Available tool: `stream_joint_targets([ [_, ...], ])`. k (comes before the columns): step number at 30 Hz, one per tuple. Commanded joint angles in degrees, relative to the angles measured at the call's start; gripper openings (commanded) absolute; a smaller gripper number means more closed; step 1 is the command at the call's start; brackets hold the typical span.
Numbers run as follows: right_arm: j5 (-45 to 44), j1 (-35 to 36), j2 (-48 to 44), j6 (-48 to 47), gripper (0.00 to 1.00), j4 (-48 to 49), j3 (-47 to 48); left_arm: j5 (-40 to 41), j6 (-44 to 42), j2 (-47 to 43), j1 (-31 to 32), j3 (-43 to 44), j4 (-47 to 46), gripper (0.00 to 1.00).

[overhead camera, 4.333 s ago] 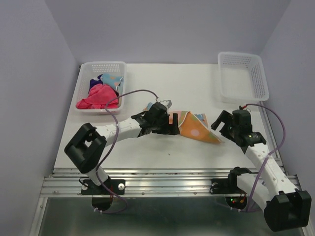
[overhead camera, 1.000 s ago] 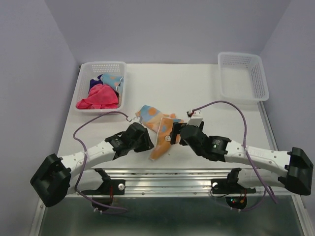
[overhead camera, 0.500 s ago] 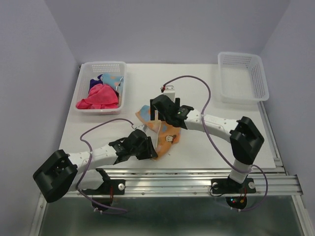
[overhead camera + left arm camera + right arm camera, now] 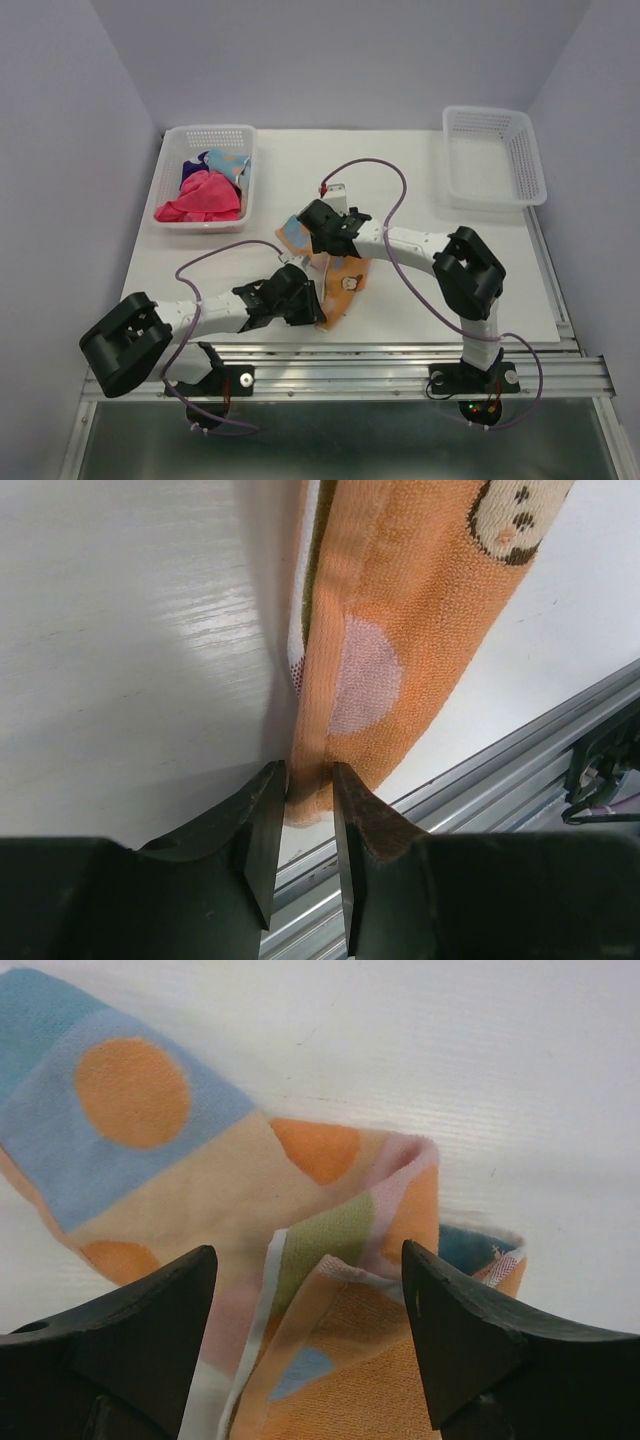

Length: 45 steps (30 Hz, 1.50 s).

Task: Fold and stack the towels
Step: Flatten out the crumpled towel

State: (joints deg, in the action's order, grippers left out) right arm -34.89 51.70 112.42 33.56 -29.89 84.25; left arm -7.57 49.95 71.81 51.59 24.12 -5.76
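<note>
**A:** What did the overhead view show?
**B:** The towel, orange and blue, lay rumpled on the worktop between the two arms. The left fingers were at its near corner and the right fingers over its far end. A pink towel sat heaped with others in the left basket. The right basket stood well apart.

**A:** And the left wrist view?
**B:** The left fingers were part open around a doubled orange edge of the towel, right at its corner, near the metal rail.

**A:** The right wrist?
**B:** The right fingers stood spread wide above the towel's bunched folds, pinching nothing.

**A:** How would it handle?
**B:** Light, soft and floppy, I'd judge. It would sag and crease wherever it went unsupported. The looped cloth didn't look slippery, so a small pinch should hold. It was best taken by a corner or hem, with the second grip at the opposite corner to pull it flat before folding.
</note>
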Motion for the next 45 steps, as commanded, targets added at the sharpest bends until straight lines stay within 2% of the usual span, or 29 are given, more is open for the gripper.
stream_joint_targets([
  [1,-3.95,-0.73,-3.96,3.17,0.75,-1.58,-3.90,2.30,-1.52,0.96,1.58,2.15,4.00,0.37],
  [2,-4.04,-1.25,-4.31,3.96,0.73,-1.49,-4.61,2.47,-1.61,1.48,2.02,2.42,4.09,0.37],
  [3,-4.13,-1.34,-4.66,4.40,0.65,-1.49,-5.40,2.56,-1.70,1.92,2.28,2.95,4.26,0.37],
  [6,-4.57,-1.87,-7.12,6.08,0.61,-1.05,-8.74,2.82,-2.23,3.24,2.81,4.09,4.88,0.37],
  [9,-4.39,-1.96,-9.93,6.78,0.62,-0.70,-11.64,3.27,-2.32,3.51,3.60,4.62,5.67,0.37],
  [14,-3.69,-2.04,-15.20,8.53,0.69,0.27,-15.95,3.44,-2.58,4.47,5.44,6.02,5.67,0.37],
  [25,1.49,-2.48,-26.02,12.49,0.70,4.40,-29.31,5.73,-3.99,10.01,10.81,11.47,11.91,0.34],
  [29,2.37,-3.01,-28.65,14.07,0.62,7.02,-33.34,6.43,-4.51,9.75,11.77,12.53,13.14,0.34],
  [39,9.75,-7.05,-30.59,15.83,0.56,19.51,-38.37,7.13,-4.95,7.91,13.09,13.32,15.16,0.35],
  [45,14.76,-7.41,-31.12,17.33,0.44,20.93,-39.42,7.13,-4.34,7.55,13.45,12.97,15.25,0.35],
])
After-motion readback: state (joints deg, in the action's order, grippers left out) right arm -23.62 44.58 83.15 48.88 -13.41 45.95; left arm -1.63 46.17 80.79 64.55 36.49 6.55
